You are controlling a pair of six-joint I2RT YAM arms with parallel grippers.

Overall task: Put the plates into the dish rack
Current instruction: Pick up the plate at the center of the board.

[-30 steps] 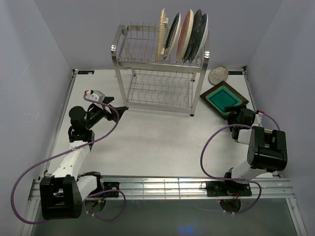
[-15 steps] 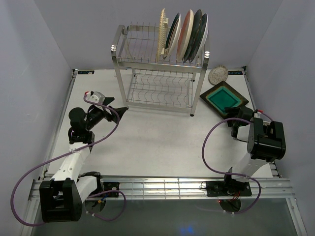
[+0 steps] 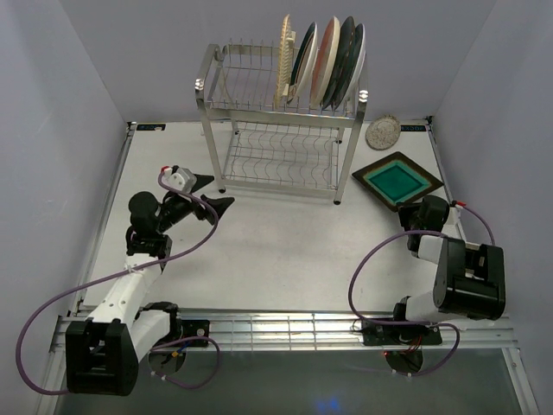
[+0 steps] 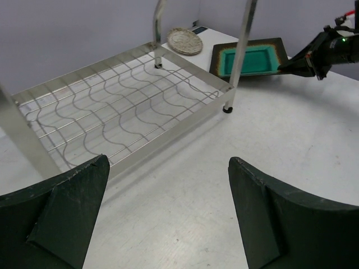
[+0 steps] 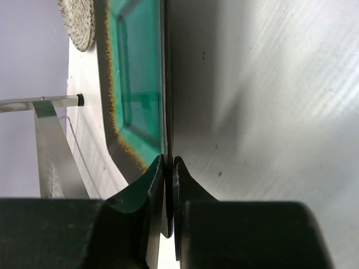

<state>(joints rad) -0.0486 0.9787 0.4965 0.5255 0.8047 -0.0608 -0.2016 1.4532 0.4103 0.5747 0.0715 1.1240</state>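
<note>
**Thin pinch on a slick, weighty plate**

The right gripper [image 5: 168, 161] is clamped on the near edge of the brown square plate with teal centre [image 3: 397, 179]. The plate lies at the white table's [image 3: 285, 251] two o'clock, just right of the tall steel wire dish rack [image 3: 278, 138]. It looks like glazed ceramic: stiff, heavy, slippery and chippable. A deeper bite on the rim would steady it. The left gripper [image 3: 216, 190] hangs wide open and empty at nine o'clock.
</note>
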